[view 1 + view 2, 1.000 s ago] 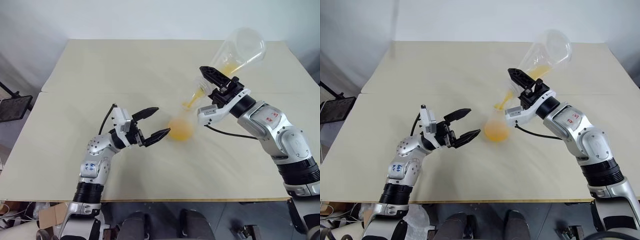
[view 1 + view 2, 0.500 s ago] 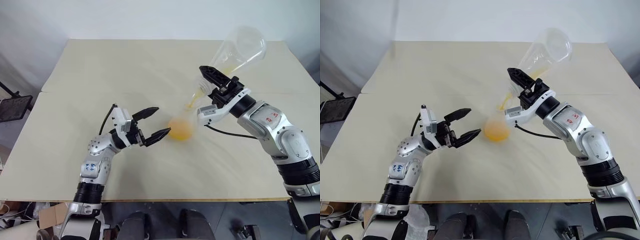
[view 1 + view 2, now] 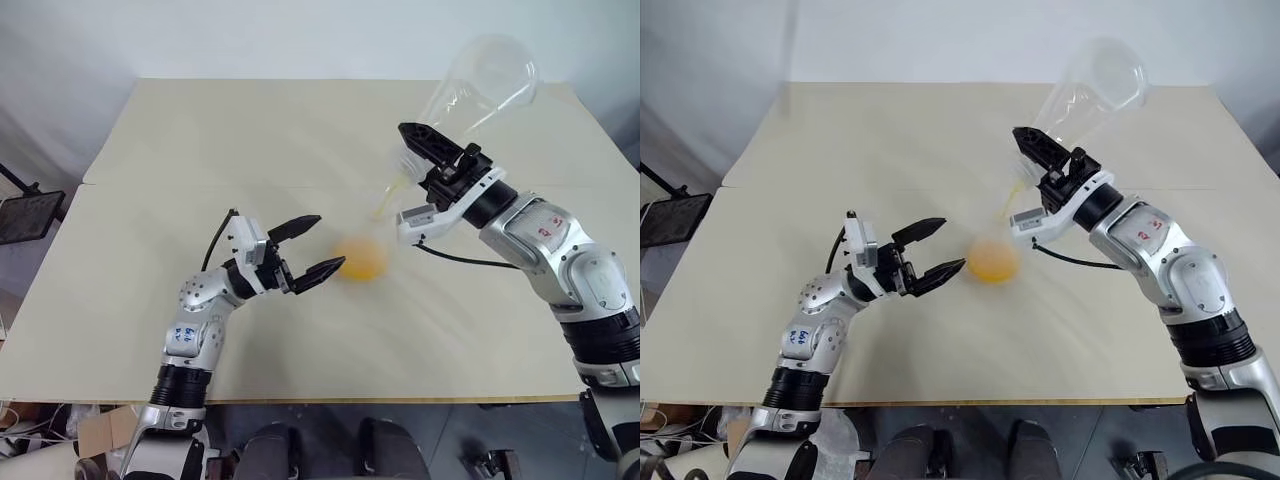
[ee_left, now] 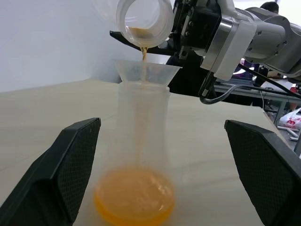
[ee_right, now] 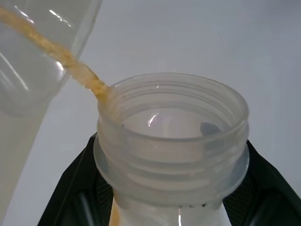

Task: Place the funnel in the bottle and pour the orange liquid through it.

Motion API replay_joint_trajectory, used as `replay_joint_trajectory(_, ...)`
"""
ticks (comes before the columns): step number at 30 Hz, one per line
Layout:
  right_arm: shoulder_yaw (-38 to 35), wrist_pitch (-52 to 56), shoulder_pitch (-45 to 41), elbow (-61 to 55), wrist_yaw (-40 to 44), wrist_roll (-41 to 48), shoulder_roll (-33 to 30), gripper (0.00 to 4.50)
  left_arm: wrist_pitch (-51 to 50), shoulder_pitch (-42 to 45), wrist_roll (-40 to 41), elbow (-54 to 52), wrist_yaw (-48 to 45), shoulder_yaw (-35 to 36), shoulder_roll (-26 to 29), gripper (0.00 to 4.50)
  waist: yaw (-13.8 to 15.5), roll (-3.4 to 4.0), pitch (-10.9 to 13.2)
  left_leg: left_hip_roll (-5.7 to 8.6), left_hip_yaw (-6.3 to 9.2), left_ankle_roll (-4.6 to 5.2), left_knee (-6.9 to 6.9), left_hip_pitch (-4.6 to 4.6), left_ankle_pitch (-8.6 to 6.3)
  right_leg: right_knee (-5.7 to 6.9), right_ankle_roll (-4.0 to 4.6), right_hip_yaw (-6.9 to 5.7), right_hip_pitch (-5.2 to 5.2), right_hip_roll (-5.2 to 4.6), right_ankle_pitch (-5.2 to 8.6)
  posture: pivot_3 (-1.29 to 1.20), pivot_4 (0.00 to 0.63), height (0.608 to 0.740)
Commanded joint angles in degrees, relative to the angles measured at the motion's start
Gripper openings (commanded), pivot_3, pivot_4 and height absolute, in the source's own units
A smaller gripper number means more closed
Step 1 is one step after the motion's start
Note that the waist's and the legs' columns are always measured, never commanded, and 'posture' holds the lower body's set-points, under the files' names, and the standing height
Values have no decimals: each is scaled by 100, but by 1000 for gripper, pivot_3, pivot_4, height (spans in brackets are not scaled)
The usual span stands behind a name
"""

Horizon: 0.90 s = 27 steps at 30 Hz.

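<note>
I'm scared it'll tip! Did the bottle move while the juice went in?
No. The bottle stands at the same spot, just below the table's seam.

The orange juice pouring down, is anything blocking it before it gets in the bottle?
Nothing blocks it. The orange liquid runs from the pouring vessel into the funnel seated in the bottle, pooling at the bottom.

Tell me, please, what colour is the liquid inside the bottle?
Yellow-orange liquid pools in the clear bottle; the left wrist view shows it best.
</note>
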State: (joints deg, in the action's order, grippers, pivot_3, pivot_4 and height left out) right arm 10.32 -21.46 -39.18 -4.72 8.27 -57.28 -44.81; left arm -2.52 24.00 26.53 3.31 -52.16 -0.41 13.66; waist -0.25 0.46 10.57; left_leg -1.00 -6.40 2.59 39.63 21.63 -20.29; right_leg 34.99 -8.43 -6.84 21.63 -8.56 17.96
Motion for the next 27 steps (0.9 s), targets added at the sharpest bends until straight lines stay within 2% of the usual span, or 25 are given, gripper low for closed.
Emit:
replay_joint_trajectory(1,-117,-43,-112,-214,-70,36,-97,2473,91,-11,6,-96,8,-9,-42,4500,-1,0,0,0,0,0,0,0,0,0,0,0,0,0,0,0,150,740)
replay_joint_trajectory(19,-126,-152,-202,-133,-238,-106,-97,2473,158,61,-40,14,17,-34,-86,4500,-1,0,0,0,0,0,0,0,0,1,0,0,0,0,0,0,150,740)
replay_joint_trajectory(27,-267,118,79,-352,204,655,200,2473,154,38,-38,-8,30,-19,-55,4500,-1,0,0,0,1,0,0,0,0,0,0,-1,0,0,0,0,150,740)
